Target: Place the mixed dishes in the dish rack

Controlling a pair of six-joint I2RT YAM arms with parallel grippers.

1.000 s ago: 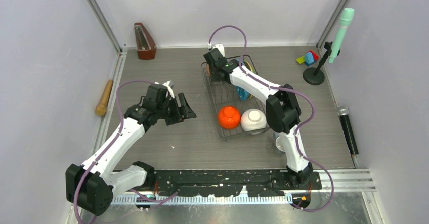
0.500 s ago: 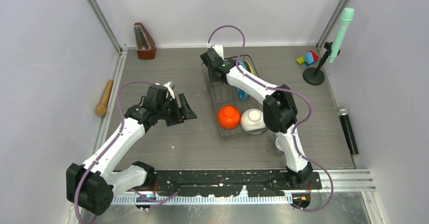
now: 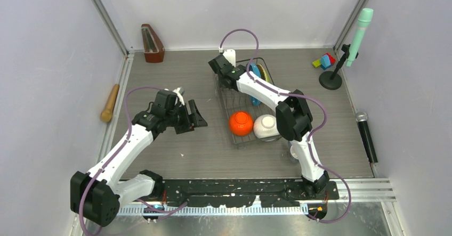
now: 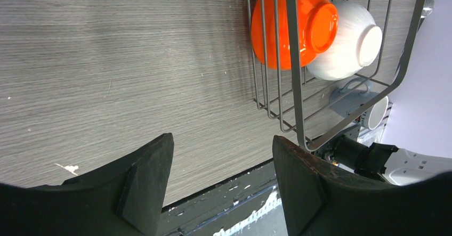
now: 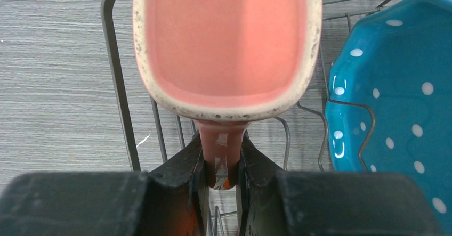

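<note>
- Dish rack (image 5: 114, 87): its corner wires lie just beyond the right pincer (image 5: 223, 168).
- Pink mug (image 5: 226, 39): handle clamped between near-closed jaws, body straight ahead of them, mouth facing back toward the wrist.
- Left pincer (image 4: 221, 167): wide open, empty, rack off to its right.

Bowls x2: orange bowl (image 3: 241, 123) + white bowl (image 3: 266, 126). Mugs x2: pink mug (image 5: 226, 39) + grey-blue mug (image 4: 352, 98). Plates: 1 for sure, teal dotted plate (image 5: 394, 103); any more behind it, can't tell. Dish rack (image 3: 233, 98) x1. Wooden rolling pin (image 3: 110, 103) x1. Metronome (image 3: 152, 43) x1. Mics x2: mint-green mic (image 3: 360, 31) + black mic (image 3: 366, 135). Mic stand (image 3: 331, 79) x1. Toy blocks (image 3: 324, 61): 1 cluster, approx 3 colours, no. of pcs too small to tell. Robot arms x2: left arm (image 3: 128, 145) + right arm (image 3: 266, 89).
</note>
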